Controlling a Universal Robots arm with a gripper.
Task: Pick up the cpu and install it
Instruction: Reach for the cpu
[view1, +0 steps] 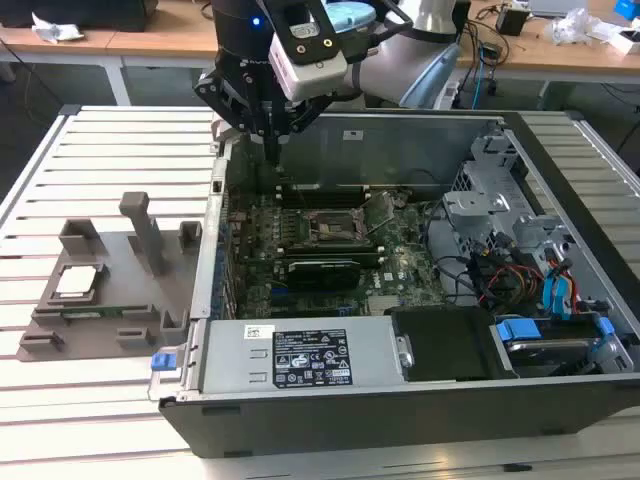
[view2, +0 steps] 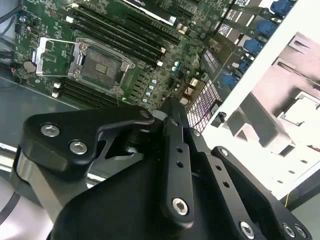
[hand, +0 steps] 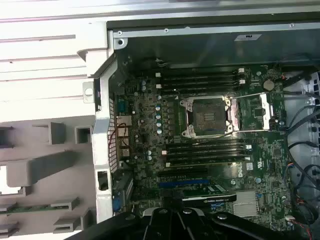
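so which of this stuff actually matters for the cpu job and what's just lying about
For the job:
cpu on the grey holder
empty socket on the motherboard
claw, above the case, holding nothing

Just there:
power supply
drive cage
red and black cables
green board

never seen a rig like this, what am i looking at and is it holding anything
It is a robot arm with a gripping tool at its end. The exterior view looks from off the arm; both wrist views come from cameras on the arm. On the slatted table lies an open computer case with its motherboard and an empty cpu socket. The cpu rests on a grey holder at the exterior view's left. The tool is shut, holds nothing, and hovers over the case.
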